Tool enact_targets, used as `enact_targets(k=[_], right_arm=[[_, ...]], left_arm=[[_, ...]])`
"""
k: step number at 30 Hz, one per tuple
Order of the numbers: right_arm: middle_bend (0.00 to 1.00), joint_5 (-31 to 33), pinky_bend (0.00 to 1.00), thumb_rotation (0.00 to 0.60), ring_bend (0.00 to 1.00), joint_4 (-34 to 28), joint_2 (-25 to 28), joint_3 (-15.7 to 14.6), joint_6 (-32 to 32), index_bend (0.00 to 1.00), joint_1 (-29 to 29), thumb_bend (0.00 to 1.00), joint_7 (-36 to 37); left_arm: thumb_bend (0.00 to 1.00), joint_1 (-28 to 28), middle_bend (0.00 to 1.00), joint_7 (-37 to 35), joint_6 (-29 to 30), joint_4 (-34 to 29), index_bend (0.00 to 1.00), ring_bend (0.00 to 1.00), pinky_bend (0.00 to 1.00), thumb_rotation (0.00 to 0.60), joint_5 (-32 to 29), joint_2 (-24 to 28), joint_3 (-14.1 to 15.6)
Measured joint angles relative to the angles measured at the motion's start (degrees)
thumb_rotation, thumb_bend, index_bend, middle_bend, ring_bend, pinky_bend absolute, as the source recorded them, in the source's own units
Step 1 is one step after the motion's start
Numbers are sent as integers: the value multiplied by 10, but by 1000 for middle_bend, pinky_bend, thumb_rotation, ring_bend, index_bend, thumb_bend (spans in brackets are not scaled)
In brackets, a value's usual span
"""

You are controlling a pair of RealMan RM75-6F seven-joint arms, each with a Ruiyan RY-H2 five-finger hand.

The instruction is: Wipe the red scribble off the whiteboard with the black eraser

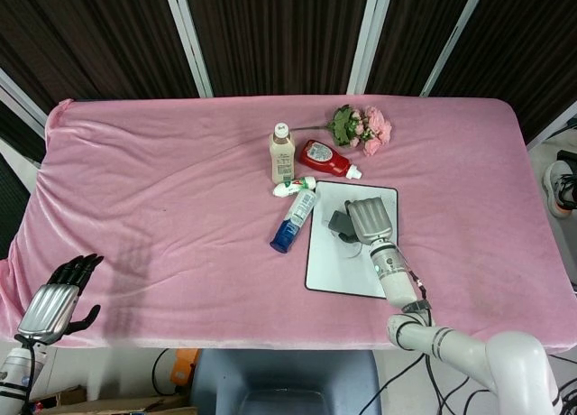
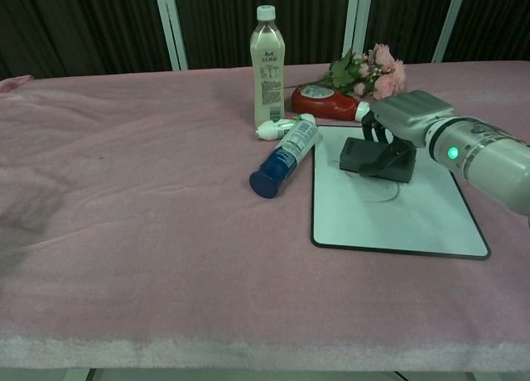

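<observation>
The whiteboard [image 1: 351, 266] [image 2: 414, 219] lies flat on the pink cloth, right of centre. My right hand [image 1: 370, 220] [image 2: 407, 116] grips the black eraser [image 1: 341, 224] [image 2: 369, 158] and presses it on the board's far left part. No red scribble shows on the bare board; the spot under the eraser is hidden. My left hand [image 1: 59, 298] rests at the table's near left corner, fingers apart, holding nothing; only the head view shows it.
A blue-capped tube [image 1: 294, 220] [image 2: 286, 156] lies just left of the board. Behind it are a small white tube [image 1: 294, 187], a tall upright bottle [image 1: 282, 154] [image 2: 267, 66], a red ketchup bottle [image 1: 328, 159] [image 2: 330, 103] and pink flowers [image 1: 361, 126] [image 2: 369, 71].
</observation>
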Motion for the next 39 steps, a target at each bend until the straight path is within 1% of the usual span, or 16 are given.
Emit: enact_targets(k=[6,10,13,15,21,25,31,39], right_arm=[[755,-19,861,600,759,-69,23,-23,9,979,-16,453,12],[755,-42,861,600,759,-111,37,-48,14,979,-24,453,13],[755,-60,861,600,759,-135,43,-65,20,979,-28,453,8],[755,-64,861,600,759,-136,43,-67,25,979,-28,453,-2],[755,-36,861,600,759,-99,19,-48,19,979,-12,453,-27],[755,-10,861,600,759,-54,-6,-29,13,979,5,453,-52],[755,23,861,600,759,5,-34,-3,1,979,30,454,-70],[755,59,861,600,759,42,-50,23,-18,979,55,453,-90]], left_arm=[[388,-1,50,0,-2,0,0,36,121,600,0,0,0],[388,-1,51,0,-1,0,0,36,121,600,0,0,0],[388,-1,50,1,-3,0,0,36,121,600,-1,0,0],[388,-2,50,1,-3,0,0,36,121,600,0,0,0],[389,-2,55,-5,-2,0,0,37,121,600,3,1,1],[387,-2,55,-6,-4,2,0,37,121,600,2,2,1],[388,-4,56,-5,-8,3,0,38,121,600,-2,1,-1],[389,-7,57,-11,-12,7,0,41,121,600,-1,0,-1]])
